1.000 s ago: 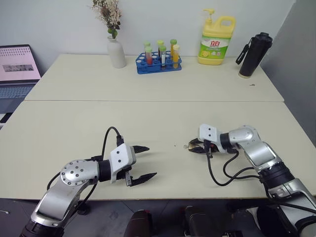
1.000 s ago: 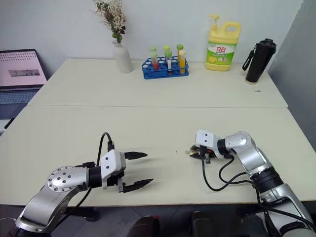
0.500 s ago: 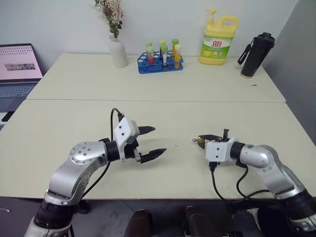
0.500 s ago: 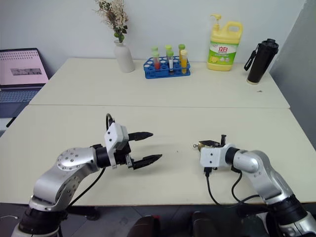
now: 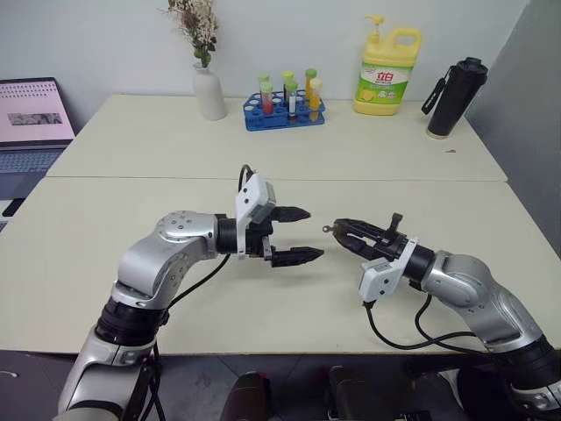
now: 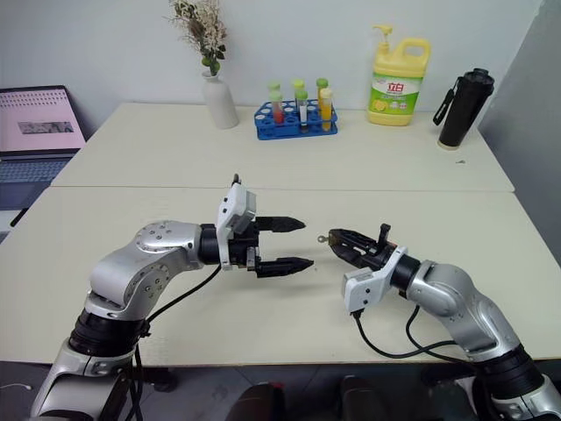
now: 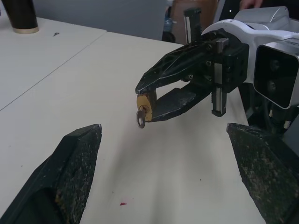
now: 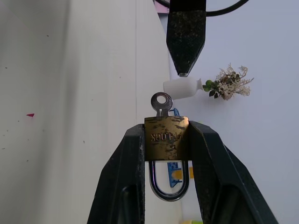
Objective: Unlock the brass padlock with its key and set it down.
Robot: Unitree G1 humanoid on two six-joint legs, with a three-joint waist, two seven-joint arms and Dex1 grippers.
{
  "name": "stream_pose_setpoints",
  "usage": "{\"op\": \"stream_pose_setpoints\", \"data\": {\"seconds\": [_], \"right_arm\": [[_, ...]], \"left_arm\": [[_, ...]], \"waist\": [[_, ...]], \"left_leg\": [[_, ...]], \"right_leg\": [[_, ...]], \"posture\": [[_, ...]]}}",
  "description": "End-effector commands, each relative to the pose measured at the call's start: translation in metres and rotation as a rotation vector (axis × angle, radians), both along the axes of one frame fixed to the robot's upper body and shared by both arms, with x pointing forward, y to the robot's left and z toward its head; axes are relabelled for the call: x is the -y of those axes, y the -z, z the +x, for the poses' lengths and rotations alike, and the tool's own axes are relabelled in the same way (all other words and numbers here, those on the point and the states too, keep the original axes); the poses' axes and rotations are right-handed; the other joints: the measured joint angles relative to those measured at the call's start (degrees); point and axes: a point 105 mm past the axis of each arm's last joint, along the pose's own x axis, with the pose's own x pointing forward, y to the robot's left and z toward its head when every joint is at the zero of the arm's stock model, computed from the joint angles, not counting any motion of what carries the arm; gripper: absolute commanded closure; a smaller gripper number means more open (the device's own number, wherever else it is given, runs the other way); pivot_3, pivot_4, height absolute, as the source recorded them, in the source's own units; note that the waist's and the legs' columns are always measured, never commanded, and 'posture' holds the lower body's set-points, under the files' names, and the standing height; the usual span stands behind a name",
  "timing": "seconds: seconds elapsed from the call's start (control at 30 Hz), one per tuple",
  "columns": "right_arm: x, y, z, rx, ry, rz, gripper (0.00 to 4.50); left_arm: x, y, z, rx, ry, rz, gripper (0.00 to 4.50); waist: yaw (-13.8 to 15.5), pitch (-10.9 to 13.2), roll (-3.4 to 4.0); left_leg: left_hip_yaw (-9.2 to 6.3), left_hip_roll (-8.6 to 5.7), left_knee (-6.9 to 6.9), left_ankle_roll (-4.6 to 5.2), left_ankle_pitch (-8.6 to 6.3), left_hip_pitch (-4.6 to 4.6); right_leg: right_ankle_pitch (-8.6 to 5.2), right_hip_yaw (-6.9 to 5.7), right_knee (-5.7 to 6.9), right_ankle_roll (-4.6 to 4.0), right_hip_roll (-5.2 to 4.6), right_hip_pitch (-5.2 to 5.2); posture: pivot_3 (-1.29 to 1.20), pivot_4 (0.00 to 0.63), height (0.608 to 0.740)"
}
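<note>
The left gripper (image 5: 298,235) hangs above the table (image 5: 131,219) with its fingers wide apart and empty, pointed at the right gripper (image 5: 344,231), which is clamped on the padlock (image 8: 166,137) with the key (image 8: 161,103) already seated in it and its bow facing the left fingers. So pickup looks done; turning the key, freeing the shackle and setting the lock down seem left. Behind stand a vase (image 5: 207,92) with dried flowers, a rack (image 5: 282,114) of coloured tubes, a soap bottle (image 5: 386,72) and a black flask (image 5: 453,86).
</note>
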Motion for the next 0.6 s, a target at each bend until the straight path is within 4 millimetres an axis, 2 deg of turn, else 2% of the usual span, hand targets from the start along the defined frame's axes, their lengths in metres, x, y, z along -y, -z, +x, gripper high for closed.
{"op": "stream_pose_setpoints", "data": {"seconds": [0.03, 0.23, 0.33, 0.6], "right_arm": [[-0.002, -0.017, -0.001, 0.065, -0.015, 0.027, 3.57], [-0.008, -0.020, -0.003, 0.079, -0.044, 0.040, 3.57], [-0.010, -0.018, -0.005, 0.075, -0.058, 0.037, 3.57], [-0.013, -0.021, -0.005, 0.081, -0.076, 0.039, 3.57]], "left_arm": [[0.003, -0.007, 0.001, 0.024, 0.025, -0.005, 0.00], [0.007, -0.004, 0.008, -0.018, 0.028, 0.008, 0.00], [0.007, -0.005, 0.011, -0.027, 0.022, 0.004, 0.58], [0.008, -0.007, 0.015, -0.028, 0.022, -0.009, 3.11]], "waist": [[-0.1, 0.0, 0.00], [0.0, 0.0, 0.00], [0.0, 0.0, 0.00], [0.0, 0.0, 0.00]], "left_leg": [[0.00, 0.00, 0.00, 0.00, 0.00, 0.01], [0.00, -0.02, 0.01, 0.00, 0.00, -0.01], [0.00, -0.02, 0.01, 0.00, 0.00, -0.01], [-0.02, -0.01, 0.01, 0.00, 0.00, -0.01]], "right_leg": [[0.00, 0.01, 0.01, -0.01, 0.00, 0.00], [0.00, 0.01, 0.01, 0.00, 0.00, 0.00], [0.00, 0.01, 0.00, -0.01, 0.00, 0.00], [0.02, 0.01, 0.01, -0.03, 0.00, 0.00]], "posture": [[0.00, 0.150, 0.740], [0.00, 0.150, 0.740], [0.00, 0.150, 0.740], [0.00, 0.150, 0.740]]}}
